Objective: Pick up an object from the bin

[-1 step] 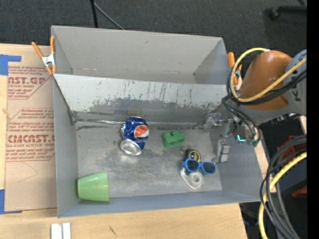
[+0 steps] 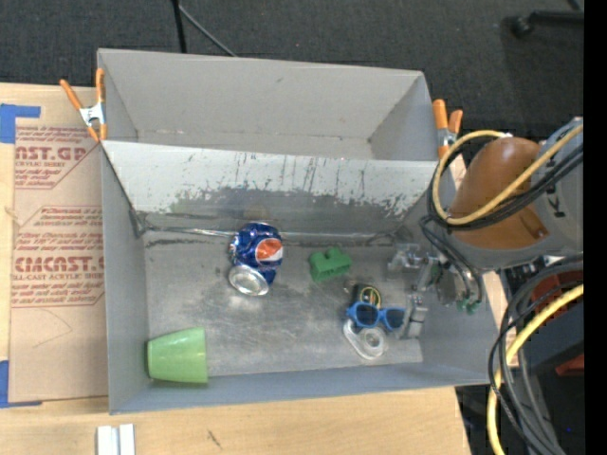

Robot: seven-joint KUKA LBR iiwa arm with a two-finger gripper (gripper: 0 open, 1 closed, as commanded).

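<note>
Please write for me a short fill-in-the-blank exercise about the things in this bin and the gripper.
1. In the camera view, the crushed blue metal can lies to the ___ of the small green block.
2. The light green plastic cup lies on its ___.
3. The gripper hangs nearest to the small blue plastic thing, in the view's ___ half.
Missing words: left; side; right.

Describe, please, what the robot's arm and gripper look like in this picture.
The arm has a pale grey body with dark lettering, and its wrist carries a rounded, glossy orange cover. Yellow cables loop around that cover, with black cables bundled lower down. The gripper is a small, bare grey metal assembly with thin wiring.
</note>
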